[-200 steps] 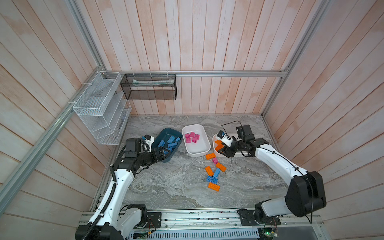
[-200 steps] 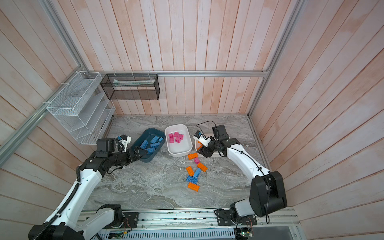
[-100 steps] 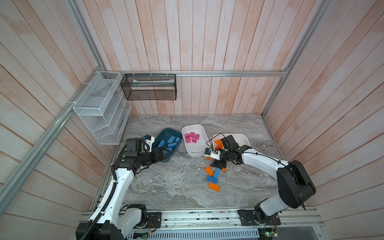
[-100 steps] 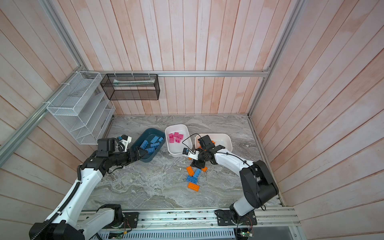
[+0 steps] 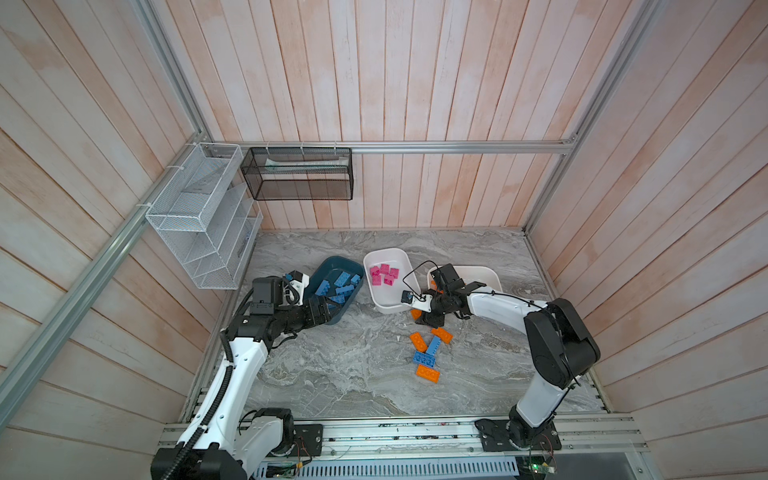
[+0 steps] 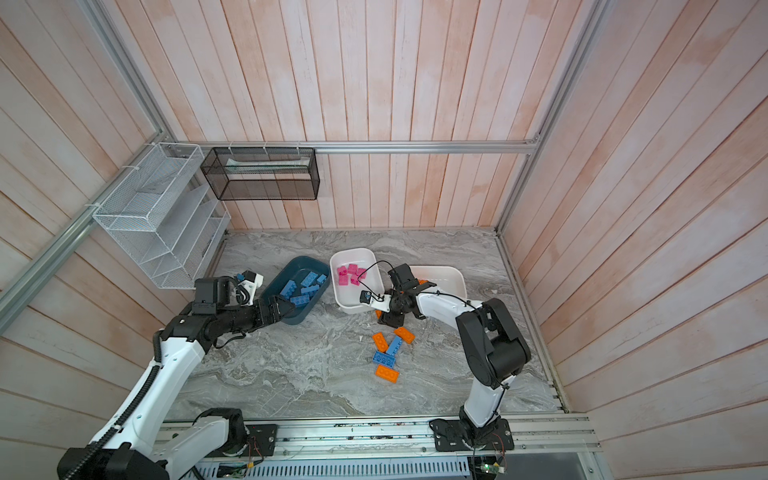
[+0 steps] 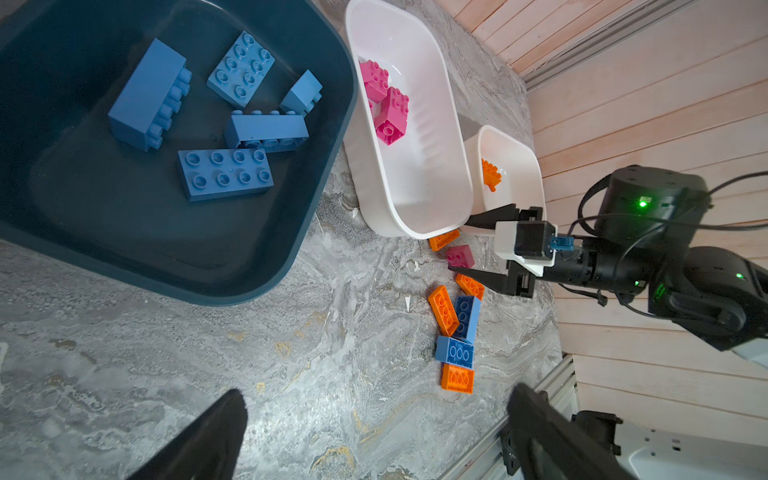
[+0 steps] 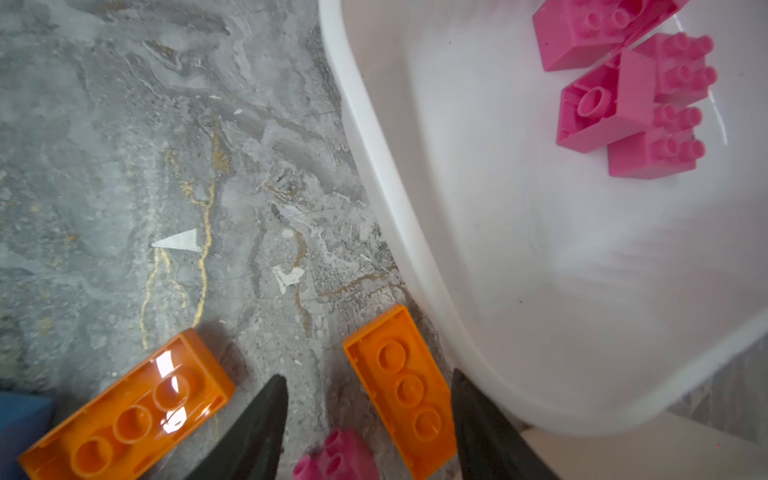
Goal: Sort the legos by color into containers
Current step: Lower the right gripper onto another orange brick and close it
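No text, label, brand, number or sign can be read anywhere.

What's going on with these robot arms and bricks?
Two arms are sorting legos by color. The right gripper, jaws open, is down at a pink brick and an orange brick beside the white tub of pink ones. The left gripper hangs open by the teal tub of blue bricks. Several orange and blue bricks lie unsorted.

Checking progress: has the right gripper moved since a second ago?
Yes: the right gripper came off the orange-brick tub toward the front, beside the pink-brick tub.
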